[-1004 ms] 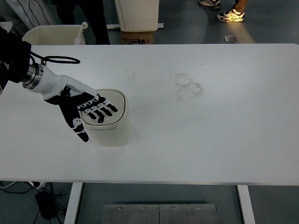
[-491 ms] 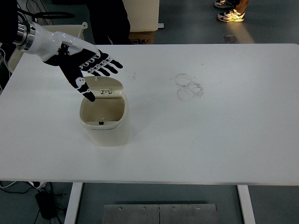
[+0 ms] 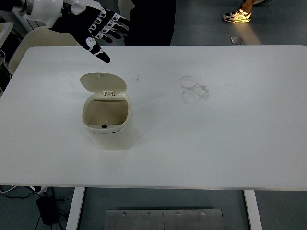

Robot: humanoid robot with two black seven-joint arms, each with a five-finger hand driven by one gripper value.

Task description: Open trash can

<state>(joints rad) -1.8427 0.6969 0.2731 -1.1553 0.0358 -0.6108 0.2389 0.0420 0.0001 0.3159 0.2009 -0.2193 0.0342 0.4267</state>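
Now left hand hovers spread, well above open trash can.

My left hand shows in the upper left corner. The palm is black, smooth and matte. My fingers are black too, each one broken up by small white patches at the joints, so they look banded. My thumb carries a white patch near its base and ends in a black tip. Behind the palm, my wrist is a glossy white shell, rounded, with a glimpse of silver metal at the frame's edge.
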